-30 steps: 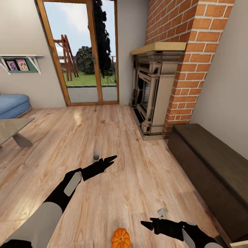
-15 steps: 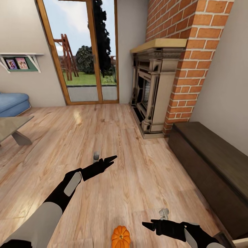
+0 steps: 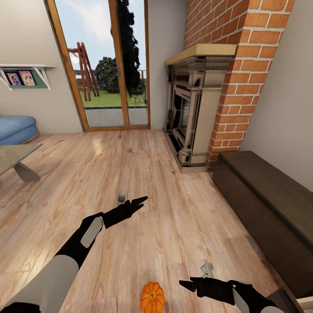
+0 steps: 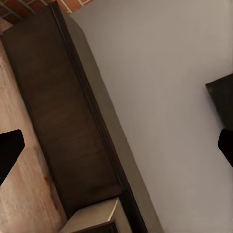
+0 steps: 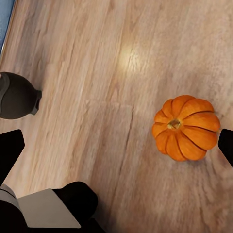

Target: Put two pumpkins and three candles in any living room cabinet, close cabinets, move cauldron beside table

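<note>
1 pumpkin [image 3: 152,297] sits on the wood floor [image 3: 130,182] close in front of the robot, just beside the right tool [image 3: 186,284], whose jaws stand apart and empty. The left tool [image 3: 138,202] hangs open too, holding nothing. The cabinet [image 3: 265,208] runs along the wall to the right. I'd judge the pickup is in hand: next, lower the right tool over the pumpkin and close.

Dark-brown cabinet [image 4: 63,111] stands against a grey wall [image 4: 160,97].

Pumpkin [image 3: 152,298] base below frame edge
</note>
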Tool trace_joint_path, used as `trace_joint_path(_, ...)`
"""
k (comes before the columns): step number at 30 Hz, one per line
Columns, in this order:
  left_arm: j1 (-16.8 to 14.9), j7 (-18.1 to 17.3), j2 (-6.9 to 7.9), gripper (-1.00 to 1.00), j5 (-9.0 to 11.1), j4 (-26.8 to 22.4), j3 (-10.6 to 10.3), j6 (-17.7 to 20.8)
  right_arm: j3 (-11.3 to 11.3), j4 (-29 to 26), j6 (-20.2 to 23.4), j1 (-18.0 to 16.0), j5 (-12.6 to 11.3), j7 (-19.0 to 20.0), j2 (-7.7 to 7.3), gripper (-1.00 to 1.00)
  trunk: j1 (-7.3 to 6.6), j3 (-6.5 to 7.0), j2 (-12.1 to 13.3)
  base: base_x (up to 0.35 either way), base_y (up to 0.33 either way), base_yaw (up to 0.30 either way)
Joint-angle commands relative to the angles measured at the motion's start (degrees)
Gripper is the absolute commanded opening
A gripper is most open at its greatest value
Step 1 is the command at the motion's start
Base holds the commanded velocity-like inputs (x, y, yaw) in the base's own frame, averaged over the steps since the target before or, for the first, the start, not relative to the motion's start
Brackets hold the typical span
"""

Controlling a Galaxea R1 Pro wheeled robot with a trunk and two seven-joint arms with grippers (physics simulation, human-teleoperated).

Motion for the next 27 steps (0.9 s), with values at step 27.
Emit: trace_joint_path(27,0.0,0.0,0.0,1.0,0.0,0.1,0.0,0.0,-0.1,-0.1,0.3,0.0,0.0,0.2,-0.66,1.0,5.94,-4.85,-10.8,0.0,0.0,0.0)
